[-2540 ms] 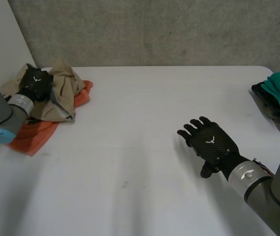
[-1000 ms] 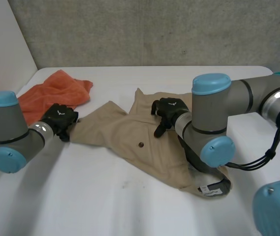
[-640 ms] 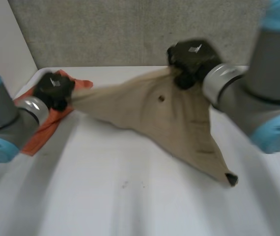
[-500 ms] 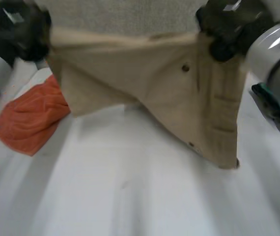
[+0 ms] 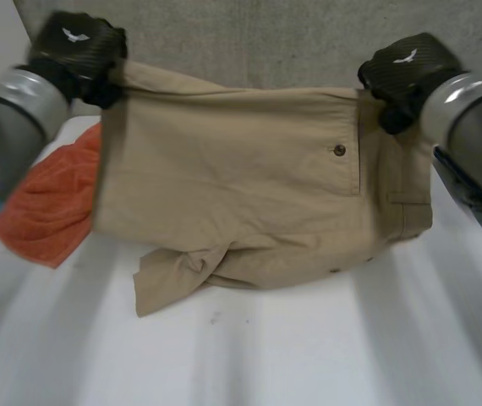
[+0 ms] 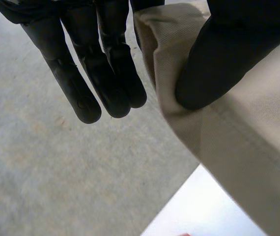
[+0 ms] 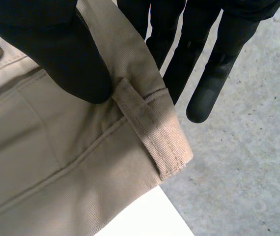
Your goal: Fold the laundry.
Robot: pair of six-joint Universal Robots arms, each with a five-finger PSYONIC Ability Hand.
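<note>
Above the white table [image 5: 309, 355]: beige twill trousers [image 5: 241, 186] hang spread, long axis side to side between the hands, waistband end at the right, bottom fold crumpled on the table. Left hand [image 5: 76, 51] pinches one top corner, thumb [image 6: 228, 54] against straight fingers. Right hand [image 5: 406, 72] pinches the waistband beside a belt loop [image 7: 152, 137] the same way. Crumpled orange towel [image 5: 46, 203] lies on the table, partly behind the trousers.

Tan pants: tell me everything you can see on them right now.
The tan pants look like woven cotton and are held up, spread between both hands. The left hand pinches one top corner. The right hand pinches the waistband by a belt loop. A pocket with a dark button faces the head camera. The lower part sags crumpled onto the white table, near an orange towel.
</note>
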